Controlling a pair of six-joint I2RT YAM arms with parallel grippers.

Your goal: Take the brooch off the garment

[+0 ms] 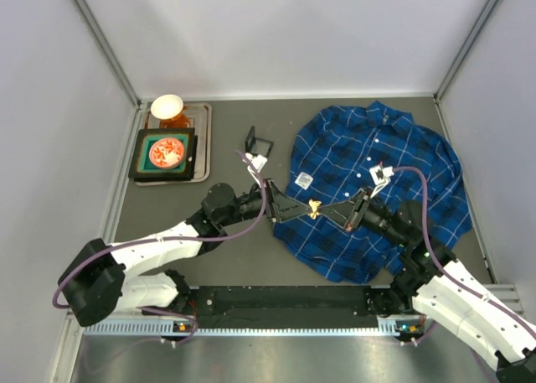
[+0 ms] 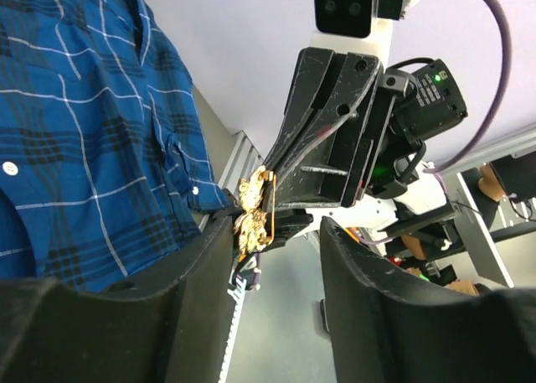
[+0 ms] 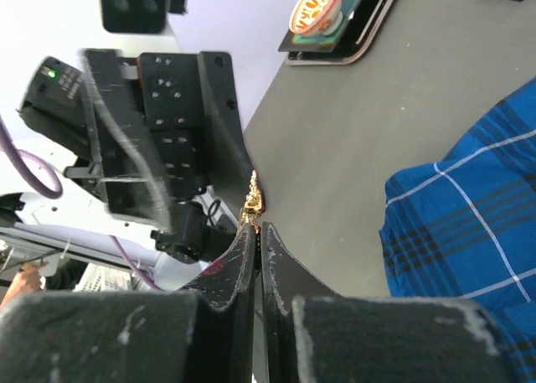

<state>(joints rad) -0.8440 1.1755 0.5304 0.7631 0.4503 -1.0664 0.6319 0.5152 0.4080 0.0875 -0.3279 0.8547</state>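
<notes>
Both meet near the garment's (image 1: 394,161) hem; right fingers (image 3: 239,274) pinch the brooch (image 1: 314,207); left fingers (image 2: 167,299) gape.

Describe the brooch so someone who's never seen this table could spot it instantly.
Find the blue plaid garment on the right. At its near-left edge two sets of jaws meet. The brooch is the tiny golden glint between them, unlike the white label nearby.

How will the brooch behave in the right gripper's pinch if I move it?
Probably light: the brooch is tiny against the right gripper. It is likely rigid, since it looks like gold metal. Pinched only at its lower edge, it may pivot or slip.
</notes>
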